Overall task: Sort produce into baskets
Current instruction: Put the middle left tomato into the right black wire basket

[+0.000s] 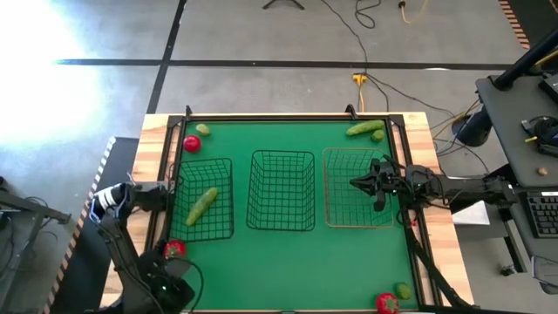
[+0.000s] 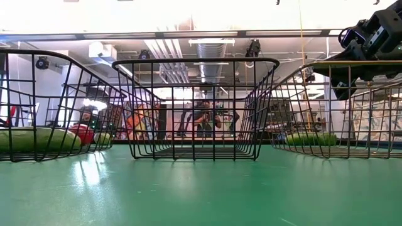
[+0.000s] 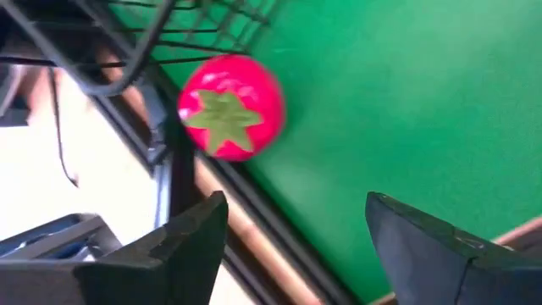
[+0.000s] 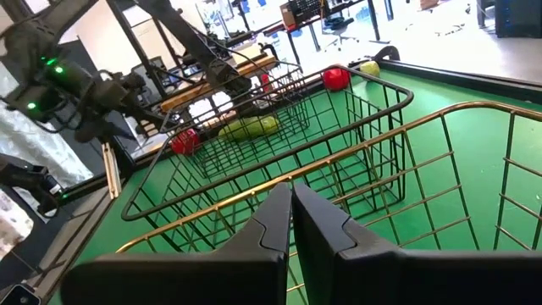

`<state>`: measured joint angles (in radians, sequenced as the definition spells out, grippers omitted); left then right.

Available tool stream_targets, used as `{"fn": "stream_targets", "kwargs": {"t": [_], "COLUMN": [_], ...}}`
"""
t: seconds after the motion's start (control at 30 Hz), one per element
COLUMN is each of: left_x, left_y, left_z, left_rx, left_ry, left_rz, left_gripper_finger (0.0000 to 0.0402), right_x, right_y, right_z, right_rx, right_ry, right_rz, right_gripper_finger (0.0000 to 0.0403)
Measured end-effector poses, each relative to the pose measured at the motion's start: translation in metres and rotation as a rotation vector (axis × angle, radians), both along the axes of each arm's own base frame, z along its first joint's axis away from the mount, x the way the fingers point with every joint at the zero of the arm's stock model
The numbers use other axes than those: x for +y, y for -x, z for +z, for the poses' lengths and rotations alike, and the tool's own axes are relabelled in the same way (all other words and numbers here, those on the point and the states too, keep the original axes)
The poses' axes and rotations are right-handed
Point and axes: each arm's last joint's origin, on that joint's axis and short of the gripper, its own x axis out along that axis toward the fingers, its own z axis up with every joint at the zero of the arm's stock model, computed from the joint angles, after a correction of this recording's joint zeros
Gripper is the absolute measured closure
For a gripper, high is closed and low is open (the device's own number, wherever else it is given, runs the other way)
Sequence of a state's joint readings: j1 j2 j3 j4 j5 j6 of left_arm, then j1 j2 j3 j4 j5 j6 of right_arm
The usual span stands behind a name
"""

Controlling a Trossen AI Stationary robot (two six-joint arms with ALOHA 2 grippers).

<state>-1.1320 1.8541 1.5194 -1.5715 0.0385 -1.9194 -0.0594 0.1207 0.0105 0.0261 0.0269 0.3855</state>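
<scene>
On the green table mat [image 1: 288, 253] we see three wire baskets standing in one row. The left black basket [image 1: 202, 199] holds one cucumber [image 1: 201, 205], which lies tilted on its floor. The middle black basket [image 1: 282, 190] and the tan basket [image 1: 356, 187] on the right show no produce inside from above.

The right gripper [image 1: 359, 183] hangs over the tan basket, near that basket's middle. In the right wrist view its two fingers [image 4: 254, 246] are pressed together with nothing between them.

The left gripper [image 3: 292, 229] is at the near left corner of the table. Its fingers stand apart and hold nothing. Just in front of them a tomato [image 3: 229, 108] rests on the mat, beside the table's edge rail and close to the corner of the left black basket.

The other produce lies loose on the mat. A second tomato [image 1: 192, 144] and a lime [image 1: 202, 129] are at the far left corner, close to each other. The second cucumber [image 1: 364, 128] and a lime [image 1: 377, 136] are at the far right corner, behind the tan basket. A third tomato [image 1: 386, 302] and a lime [image 1: 403, 290] are at the near right corner.
</scene>
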Motion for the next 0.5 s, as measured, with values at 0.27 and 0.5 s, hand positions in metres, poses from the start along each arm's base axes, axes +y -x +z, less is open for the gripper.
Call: {"fn": "stream_targets", "kwargs": {"t": [0.27, 0.5], "left_x": [0.019, 0.03], "left_y": [0.01, 0.015], "left_z": [-0.017, -0.035], "left_rx": [0.073, 0.097], "left_ry": [-0.048, -0.042], "left_rz": [-0.066, -0.14], "left_gripper_finger": [0.0163, 0.0135], "right_x": [0.0, 0.0], "right_y": [0.0, 0.0], "right_z": [0.0, 0.0], "right_rx": [0.0, 0.0], "right_ry": [0.0, 0.0], "right_rz": [0.0, 0.0], "right_gripper_finger": [0.0394, 0.0394]}}
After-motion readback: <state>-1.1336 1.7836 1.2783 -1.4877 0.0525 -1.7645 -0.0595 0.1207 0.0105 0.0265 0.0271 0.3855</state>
